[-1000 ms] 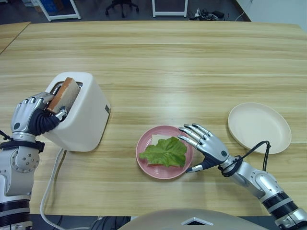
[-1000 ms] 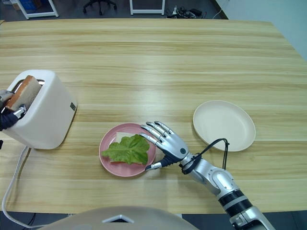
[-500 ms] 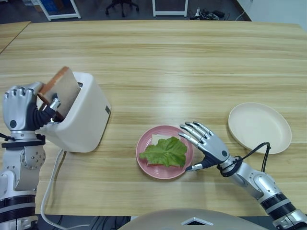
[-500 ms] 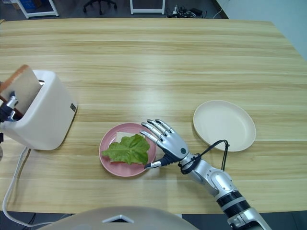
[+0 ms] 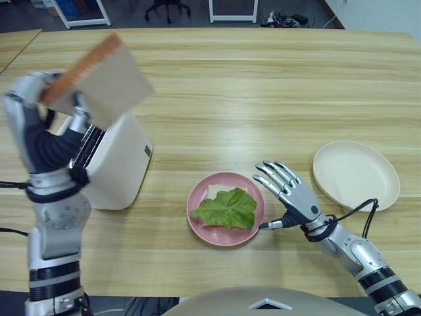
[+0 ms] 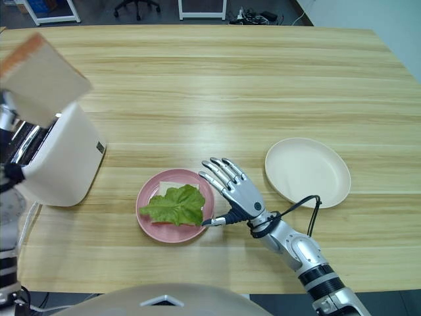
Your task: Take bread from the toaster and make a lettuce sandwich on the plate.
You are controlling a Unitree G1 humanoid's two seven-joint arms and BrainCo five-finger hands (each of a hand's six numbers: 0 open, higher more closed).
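Quick rundown of what you've got. Your left hand (image 5: 33, 122) is raised at the left edge of the wooden table (image 5: 263, 85), fingers clamped on a slice of toast (image 5: 102, 79). The slice is fully clear of the slot and sits tilted in the air, right above the white toaster (image 5: 122, 161), with the brown crust along its upper left edge. The toaster stands on the left part of the table.

The pink plate (image 5: 195, 227) is near the front edge in the middle. There's a lettuce leaf (image 5: 227, 209) on it, and a corner of another bread slice (image 5: 217, 191) peeks out from under the far side of the leaf.

Your right hand (image 5: 293, 197) is just beside that plate on its right, palm toward it, fingers spread wide and holding nothing. Its thumb tip is right by the rim, and you can't tell from here whether it touches.

A cream plate (image 5: 355, 174) sits further right, apart from the pink one.
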